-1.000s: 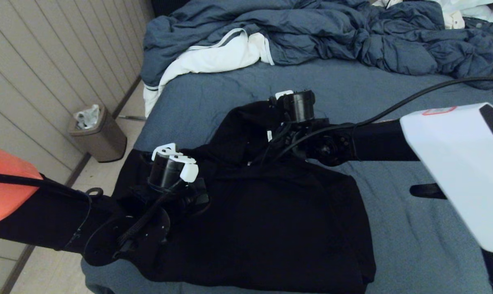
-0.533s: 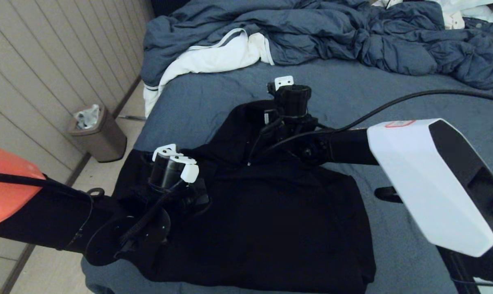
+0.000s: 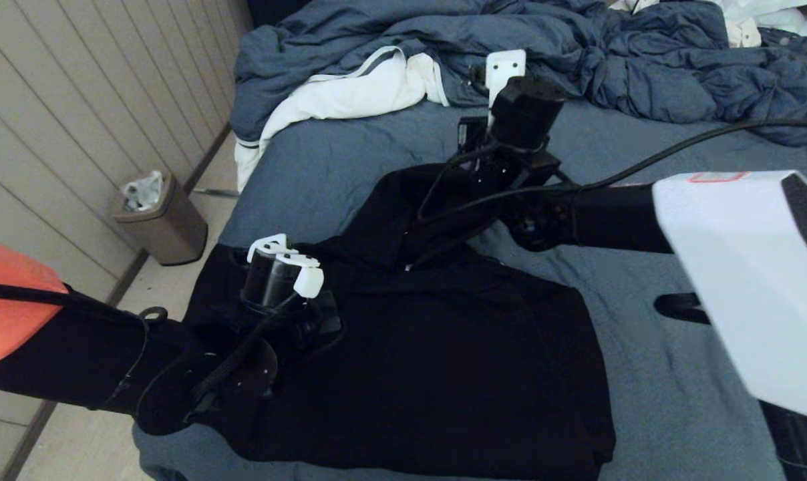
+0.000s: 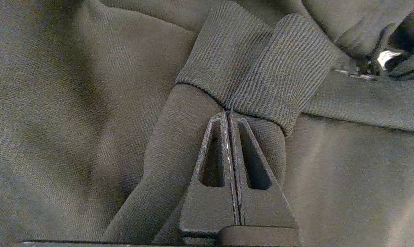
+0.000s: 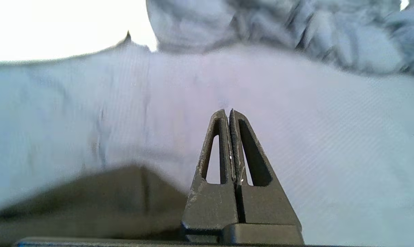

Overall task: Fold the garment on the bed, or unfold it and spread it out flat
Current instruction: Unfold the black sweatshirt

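Folding is under way: the left gripper [image 4: 229, 113], jaws closed, presses the hoodie [image 3: 443, 361] at nine o'clock; the right gripper [image 5: 228, 111], jaws closed and empty, needs fresh fabric.

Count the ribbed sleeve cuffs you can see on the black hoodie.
2. Both cuffs lie side by side, touching, on the hoodie in the left wrist view: one cuff, the other cuff, just beyond the shut left gripper. No cuff can be made out in the head view.

Paneled wall [image 3: 76, 120], bin [image 3: 163, 220] on floor [image 3: 190, 280].
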